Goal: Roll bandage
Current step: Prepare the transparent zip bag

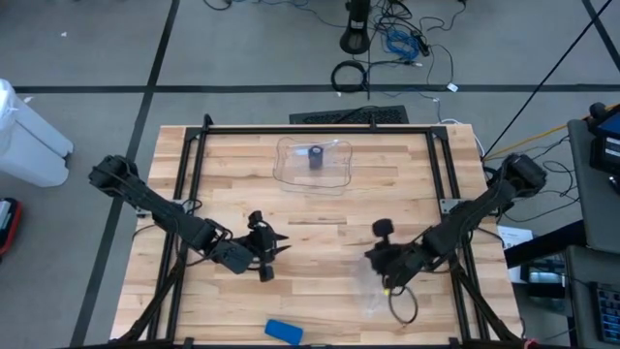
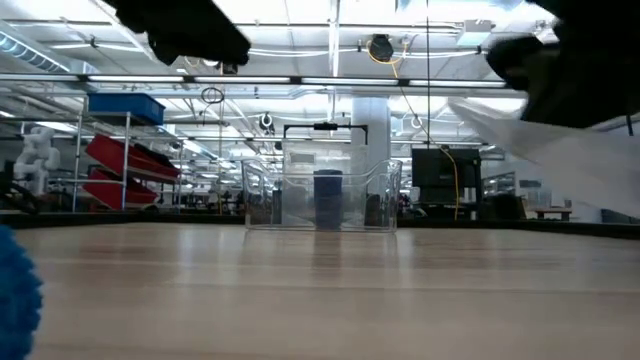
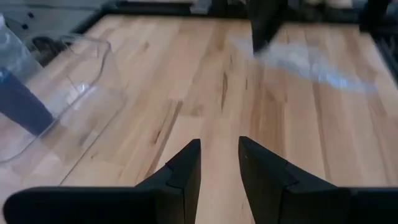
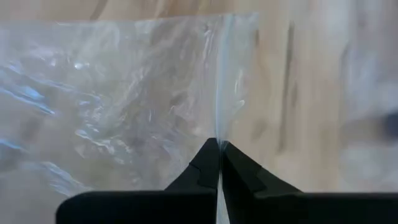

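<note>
A dark blue roll (image 1: pixel 316 157) stands upright in a clear plastic container (image 1: pixel 313 174) at the table's far middle. It also shows in the low view (image 2: pixel 328 200) and the left wrist view (image 3: pixel 22 102). My left gripper (image 1: pixel 266 254) hovers over the table's near left part, slightly open and empty (image 3: pixel 219 162). My right gripper (image 1: pixel 385 267), at the near right, is shut on a clear plastic bag (image 1: pixel 373 294). My right gripper pinches the clear bag at a crease along its edge (image 4: pixel 217 130) between its two fingertips. The fingers come slanting from the table's right. The bag spreads out beyond the fingers (image 4: pixel 124 93) and shows raised in the low view (image 2: pixel 570 150). I cannot tell whether its lower end is on the table.
A blue flat object (image 1: pixel 284 332) lies at the table's near edge and shows at the low view's left (image 2: pixel 15 300). A dark metal frame (image 1: pixel 320 129) runs around the table. Bare wood (image 1: pixel 320 233) lies between the two grippers.
</note>
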Controlling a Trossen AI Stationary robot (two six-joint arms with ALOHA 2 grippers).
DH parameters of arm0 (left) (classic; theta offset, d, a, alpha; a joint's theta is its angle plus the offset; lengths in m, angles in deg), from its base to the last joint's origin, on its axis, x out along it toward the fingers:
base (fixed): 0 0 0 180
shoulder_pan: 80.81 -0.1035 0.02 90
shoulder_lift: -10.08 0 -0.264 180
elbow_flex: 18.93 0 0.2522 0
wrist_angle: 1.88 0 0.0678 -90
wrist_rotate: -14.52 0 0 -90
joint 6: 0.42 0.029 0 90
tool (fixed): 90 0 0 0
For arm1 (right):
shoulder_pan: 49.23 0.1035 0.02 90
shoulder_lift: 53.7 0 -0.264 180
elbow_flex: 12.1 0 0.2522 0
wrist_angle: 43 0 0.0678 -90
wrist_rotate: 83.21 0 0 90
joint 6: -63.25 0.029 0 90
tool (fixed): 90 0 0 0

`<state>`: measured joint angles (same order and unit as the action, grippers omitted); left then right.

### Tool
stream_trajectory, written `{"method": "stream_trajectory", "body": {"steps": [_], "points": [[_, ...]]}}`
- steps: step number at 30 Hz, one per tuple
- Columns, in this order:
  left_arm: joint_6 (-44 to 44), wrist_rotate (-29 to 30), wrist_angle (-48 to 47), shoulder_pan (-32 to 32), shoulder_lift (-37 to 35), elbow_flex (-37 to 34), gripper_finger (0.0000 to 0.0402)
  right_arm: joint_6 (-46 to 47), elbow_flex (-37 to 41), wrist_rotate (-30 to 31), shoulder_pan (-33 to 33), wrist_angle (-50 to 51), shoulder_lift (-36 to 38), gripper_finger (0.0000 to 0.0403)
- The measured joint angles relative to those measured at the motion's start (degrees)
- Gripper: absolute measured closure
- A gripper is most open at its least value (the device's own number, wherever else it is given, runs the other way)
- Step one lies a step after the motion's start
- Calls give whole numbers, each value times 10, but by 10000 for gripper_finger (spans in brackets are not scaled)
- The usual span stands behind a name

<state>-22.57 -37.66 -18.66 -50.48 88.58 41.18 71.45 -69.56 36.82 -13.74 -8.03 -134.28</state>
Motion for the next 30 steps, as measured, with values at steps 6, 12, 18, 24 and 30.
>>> {"method": "stream_trajectory", "body": {"steps": [6, 12, 18, 24, 30], "points": [[0, 52, 99, 9, 33, 0, 288, -187, -107, 174, -1, -2, -143, 403], [-1, 55, 132, 8, 62, 0, 288, -337, -225, 355, -9, -4, -269, 403], [-1, 62, 167, 8, 66, 0, 288, -422, -315, 441, -17, -6, -355, 403], [0, 62, 180, 9, 66, 0, 288, -525, -348, 492, -17, -61, -405, 403], [47, 23, 177, 3, 67, 0, 288, -557, -349, 496, -18, -124, -412, 403]]}}
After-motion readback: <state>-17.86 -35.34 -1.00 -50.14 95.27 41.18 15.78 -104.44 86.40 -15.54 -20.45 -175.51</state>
